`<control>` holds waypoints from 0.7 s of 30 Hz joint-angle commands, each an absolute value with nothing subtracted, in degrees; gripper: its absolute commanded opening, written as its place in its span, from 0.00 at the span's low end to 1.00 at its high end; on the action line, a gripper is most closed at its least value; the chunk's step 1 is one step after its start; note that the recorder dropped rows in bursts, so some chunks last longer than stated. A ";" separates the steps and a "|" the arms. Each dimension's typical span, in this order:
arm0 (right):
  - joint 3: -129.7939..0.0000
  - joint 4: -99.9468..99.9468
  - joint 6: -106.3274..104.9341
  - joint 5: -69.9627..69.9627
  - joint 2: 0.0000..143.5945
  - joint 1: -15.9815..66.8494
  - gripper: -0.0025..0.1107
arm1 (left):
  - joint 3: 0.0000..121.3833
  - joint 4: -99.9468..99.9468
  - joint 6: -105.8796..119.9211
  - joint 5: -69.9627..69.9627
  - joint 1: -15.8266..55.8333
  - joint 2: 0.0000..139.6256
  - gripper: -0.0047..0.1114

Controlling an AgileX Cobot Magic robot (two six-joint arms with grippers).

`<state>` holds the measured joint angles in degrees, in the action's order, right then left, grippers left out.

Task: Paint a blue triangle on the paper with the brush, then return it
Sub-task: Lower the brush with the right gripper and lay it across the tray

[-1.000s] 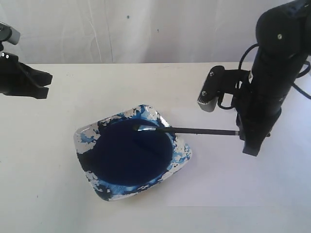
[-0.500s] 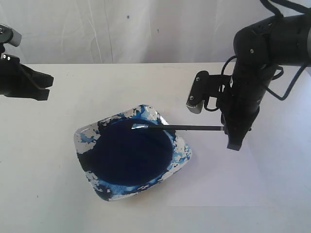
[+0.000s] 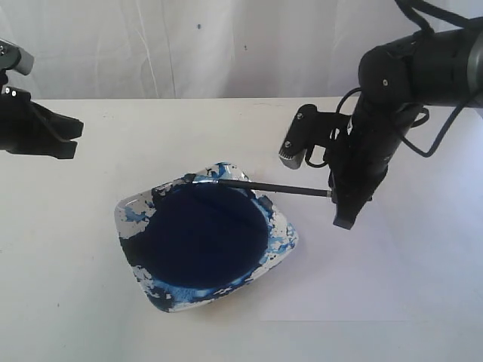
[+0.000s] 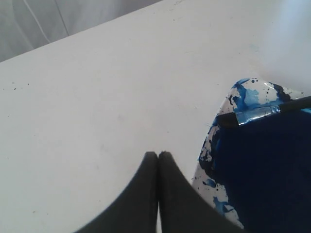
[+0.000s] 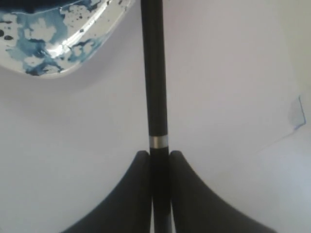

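Note:
The brush (image 3: pixel 264 187) is a slim black stick and my right gripper (image 3: pixel 334 197) is shut on its handle end. In the right wrist view the handle (image 5: pixel 154 73) runs out from between the fingertips of that gripper (image 5: pixel 159 153), its silver band just past them. The blue-stained tip rests over the far rim of the paint dish (image 3: pixel 283 226), as the left wrist view also shows for the brush (image 4: pixel 257 111). The white paper (image 3: pixel 392 271) lies right of the dish, under my right arm. No blue triangle is in view. My left gripper (image 3: pixel 72 136) hangs shut and empty at the far left.
The square dish (image 4: pixel 214 141) holds a round pool of dark navy paint (image 3: pixel 204 237) and its rim (image 5: pixel 48 43) is spattered blue. A faint thin bluish line (image 5: pixel 297 121) marks the paper. A white backdrop closes the far side of the table.
My right gripper has moved left and toward the back with the brush. The brush tip has slid from over the paint pool to the dish's far rim. The left arm is still.

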<state>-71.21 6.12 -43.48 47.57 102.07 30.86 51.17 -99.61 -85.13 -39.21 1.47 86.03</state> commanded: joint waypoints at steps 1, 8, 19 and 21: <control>-71.38 4.96 -43.43 49.03 103.41 30.95 0.06 | 50.49 -99.95 -84.97 -38.83 1.23 85.76 0.04; -71.38 5.06 -43.43 47.00 104.50 30.95 0.12 | 50.49 -99.95 -84.97 -38.93 1.23 85.76 0.04; -71.38 5.97 -43.43 44.61 104.50 30.95 0.25 | 50.49 -99.95 -84.97 -38.93 1.23 85.76 0.04; -71.38 5.97 -43.43 44.61 104.50 30.95 0.27 | 50.49 -99.95 -84.97 -38.93 1.23 85.76 0.04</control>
<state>-71.21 5.38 -43.48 44.86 104.50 30.86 50.78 -99.61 -85.04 -39.01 1.47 86.03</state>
